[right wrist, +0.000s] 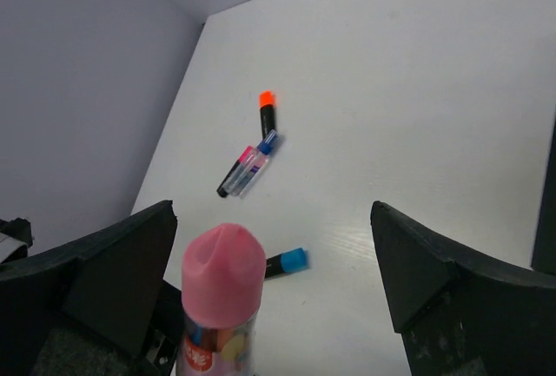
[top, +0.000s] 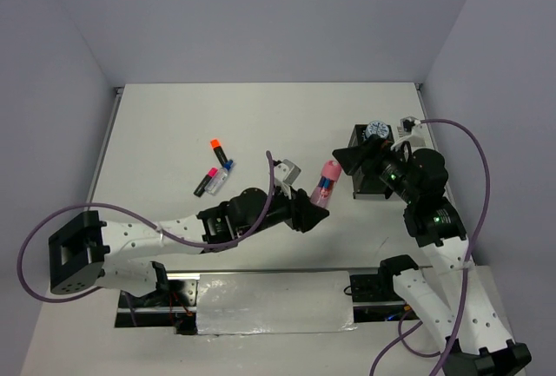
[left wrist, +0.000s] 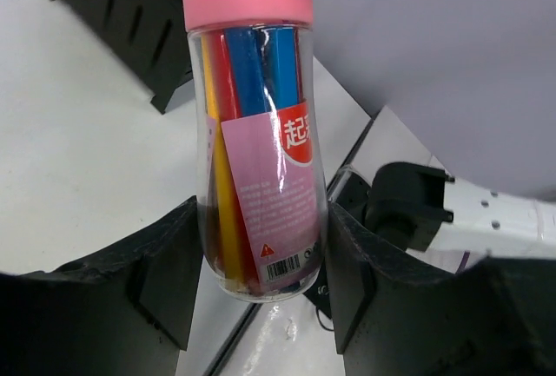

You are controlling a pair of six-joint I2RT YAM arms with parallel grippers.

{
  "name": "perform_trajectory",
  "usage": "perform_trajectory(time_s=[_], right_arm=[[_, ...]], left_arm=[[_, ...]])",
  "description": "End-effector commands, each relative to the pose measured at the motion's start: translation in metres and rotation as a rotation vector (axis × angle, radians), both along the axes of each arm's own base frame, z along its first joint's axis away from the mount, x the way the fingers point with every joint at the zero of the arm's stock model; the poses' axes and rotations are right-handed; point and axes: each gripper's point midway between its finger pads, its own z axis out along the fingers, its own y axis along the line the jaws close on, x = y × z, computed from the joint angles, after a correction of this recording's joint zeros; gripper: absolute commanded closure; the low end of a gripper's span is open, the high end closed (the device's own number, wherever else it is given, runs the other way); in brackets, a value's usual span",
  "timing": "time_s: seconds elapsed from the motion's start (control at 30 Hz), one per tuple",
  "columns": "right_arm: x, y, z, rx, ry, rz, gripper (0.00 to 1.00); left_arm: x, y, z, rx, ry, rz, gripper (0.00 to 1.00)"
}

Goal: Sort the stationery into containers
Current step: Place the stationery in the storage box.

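Observation:
My left gripper point(top: 313, 207) is shut on the lower end of a clear pink-capped tube point(top: 327, 181) full of coloured pens and holds it upright above the table. In the left wrist view the tube point(left wrist: 261, 133) sits between the fingers point(left wrist: 165, 280). My right gripper point(top: 346, 166) is open and empty, just right of the tube's cap point(right wrist: 223, 267), in front of the black mesh organiser point(top: 375, 172). A blue-white roll point(top: 376, 129) sits on the organiser's top. The white holder point(top: 408, 124) adjoins it on the right. An orange-capped marker point(top: 216, 150), a pink-capped marker point(top: 207, 181) and a blue-capped tube point(top: 222, 175) lie to the left.
A blue-capped marker point(right wrist: 287, 261) lies on the table below the held tube; it is hidden under the left arm in the top view. Grey walls close the table at the left, back and right. A foil-covered strip point(top: 274, 302) lies between the arm bases.

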Motion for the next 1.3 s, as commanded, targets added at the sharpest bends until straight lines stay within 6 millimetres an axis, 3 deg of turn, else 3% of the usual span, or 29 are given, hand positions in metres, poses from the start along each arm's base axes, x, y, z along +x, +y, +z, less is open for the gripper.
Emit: perform_trajectory(time_s=[0.0, 0.13, 0.3, 0.47, 0.57, 0.6, 0.7, 0.73, 0.77, 0.8, 0.83, 0.87, 0.9, 0.93, 0.97, 1.0, 1.03, 1.07, 1.1, 1.17, 1.23, 1.27], right_arm=[[-0.005, 0.019, 0.024, 0.079, -0.102, 0.101, 0.0], [-0.011, 0.031, 0.004, 0.088, -0.046, 0.182, 0.0], [-0.024, 0.049, -0.006, 0.135, -0.027, 0.296, 0.0], [-0.028, 0.053, -0.018, 0.124, 0.01, 0.308, 0.02], [-0.031, 0.06, -0.014, 0.148, -0.01, 0.35, 0.22], [-0.036, 0.066, -0.014, 0.156, -0.006, 0.398, 0.44], [-0.043, 0.079, -0.009, 0.198, -0.002, 0.505, 0.72], [-0.043, 0.081, -0.007, 0.201, -0.015, 0.523, 0.83], [-0.041, 0.082, -0.007, 0.197, -0.009, 0.535, 1.0], [-0.038, 0.083, -0.007, 0.19, -0.011, 0.535, 1.0], [-0.034, 0.082, -0.007, 0.173, -0.019, 0.527, 1.0], [-0.029, 0.081, -0.001, 0.166, -0.038, 0.517, 1.0], [-0.019, 0.079, -0.002, 0.156, -0.027, 0.49, 1.0], [-0.006, 0.073, -0.002, 0.145, -0.022, 0.432, 1.0], [0.008, 0.064, 0.001, 0.114, -0.044, 0.38, 1.0], [0.023, 0.059, 0.012, 0.088, -0.067, 0.329, 1.0], [0.046, 0.039, 0.008, 0.049, -0.041, 0.184, 1.0], [0.064, 0.022, 0.022, -0.008, -0.079, 0.093, 1.0], [0.076, 0.006, 0.021, -0.047, -0.067, 0.005, 1.0], [0.105, -0.044, 0.033, -0.14, -0.093, -0.266, 1.0], [0.117, -0.083, 0.034, -0.193, -0.077, -0.46, 1.0], [0.121, -0.115, 0.037, -0.222, -0.073, -0.632, 1.0]], left_arm=[[-0.012, -0.006, 0.047, -0.167, -0.165, -0.099, 1.0], [-0.013, 0.002, 0.058, -0.205, -0.195, -0.088, 1.0], [-0.009, 0.001, 0.063, -0.199, -0.204, -0.074, 1.0], [-0.006, 0.004, 0.064, -0.19, -0.203, -0.047, 1.0], [-0.004, 0.005, 0.064, -0.183, -0.208, -0.044, 1.0], [-0.003, 0.004, 0.064, -0.184, -0.207, -0.044, 1.0], [0.003, 0.005, 0.061, -0.156, -0.192, -0.026, 1.0], [0.011, 0.009, 0.059, -0.142, -0.183, 0.002, 0.92], [0.015, 0.01, 0.067, -0.149, -0.174, 0.02, 0.84], [0.019, 0.013, 0.067, -0.136, -0.164, 0.044, 0.67], [0.025, 0.02, 0.055, -0.072, -0.132, 0.077, 0.28], [0.036, 0.031, 0.058, -0.054, -0.123, 0.156, 0.09], [0.042, 0.037, 0.066, -0.051, -0.109, 0.202, 0.01], [0.048, 0.046, 0.067, -0.026, -0.091, 0.247, 0.01], [0.052, 0.062, 0.051, 0.069, -0.056, 0.297, 0.01], [0.056, 0.07, 0.065, 0.07, -0.033, 0.338, 0.01], [0.062, 0.085, 0.063, 0.117, -0.001, 0.394, 0.01], [0.06, 0.112, 0.055, 0.231, 0.068, 0.474, 0.01], [0.061, 0.13, 0.051, 0.286, 0.094, 0.525, 0.01], [0.049, 0.175, 0.05, 0.414, 0.138, 0.606, 0.01], [0.043, 0.208, 0.054, 0.479, 0.125, 0.668, 0.01], [0.035, 0.225, 0.06, 0.485, 0.107, 0.671, 0.01]])
